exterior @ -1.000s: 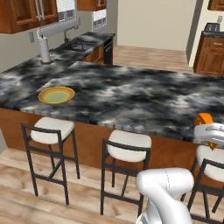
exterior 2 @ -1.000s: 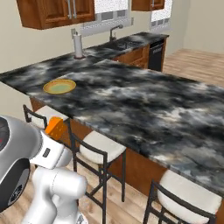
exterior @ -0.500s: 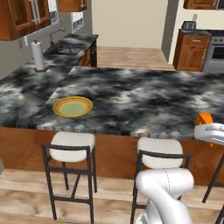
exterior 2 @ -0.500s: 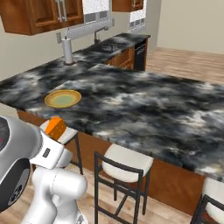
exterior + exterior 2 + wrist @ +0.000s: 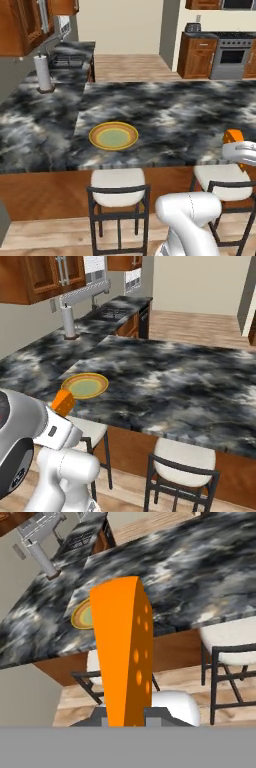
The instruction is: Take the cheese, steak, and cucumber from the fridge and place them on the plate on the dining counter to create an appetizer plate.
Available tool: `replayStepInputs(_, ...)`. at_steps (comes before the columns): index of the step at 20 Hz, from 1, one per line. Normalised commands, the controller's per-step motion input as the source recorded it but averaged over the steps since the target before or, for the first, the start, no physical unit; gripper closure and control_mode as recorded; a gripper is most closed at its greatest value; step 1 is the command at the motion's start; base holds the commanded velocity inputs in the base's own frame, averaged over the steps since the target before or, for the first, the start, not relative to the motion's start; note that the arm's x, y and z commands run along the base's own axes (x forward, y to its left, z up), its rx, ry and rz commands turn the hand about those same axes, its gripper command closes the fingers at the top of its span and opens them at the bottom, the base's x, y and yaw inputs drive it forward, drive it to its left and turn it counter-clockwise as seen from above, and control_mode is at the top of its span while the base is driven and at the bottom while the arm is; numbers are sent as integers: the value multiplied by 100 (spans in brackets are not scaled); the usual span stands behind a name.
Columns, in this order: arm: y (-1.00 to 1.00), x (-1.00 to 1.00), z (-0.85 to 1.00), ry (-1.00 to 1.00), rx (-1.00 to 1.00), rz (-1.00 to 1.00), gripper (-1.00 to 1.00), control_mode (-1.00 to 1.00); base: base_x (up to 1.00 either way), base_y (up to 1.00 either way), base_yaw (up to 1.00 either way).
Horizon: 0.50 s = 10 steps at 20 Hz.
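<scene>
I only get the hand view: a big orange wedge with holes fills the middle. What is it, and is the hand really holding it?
Observer: It is the cheese, and the hand is shut on it. In the right base view it is a small block at the arm's end, off the dining counter, above the stools.
Operator: Is that yellow dish behind it empty?
Observer: Yes. The left base view shows the whole plate: nothing lies on it.
Operator: Where does it sit?
Observer: Near the counter's front edge, above a white-seated stool.
</scene>
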Motion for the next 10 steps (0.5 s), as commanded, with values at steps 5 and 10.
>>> replayStepInputs(5, 0, 0, 0, 0, 0, 0, 100, 100, 83, 100, -33)
replayStepInputs(10, 0, 0, 0, 0, 0, 0, 100, 100, 99, 89, -27)
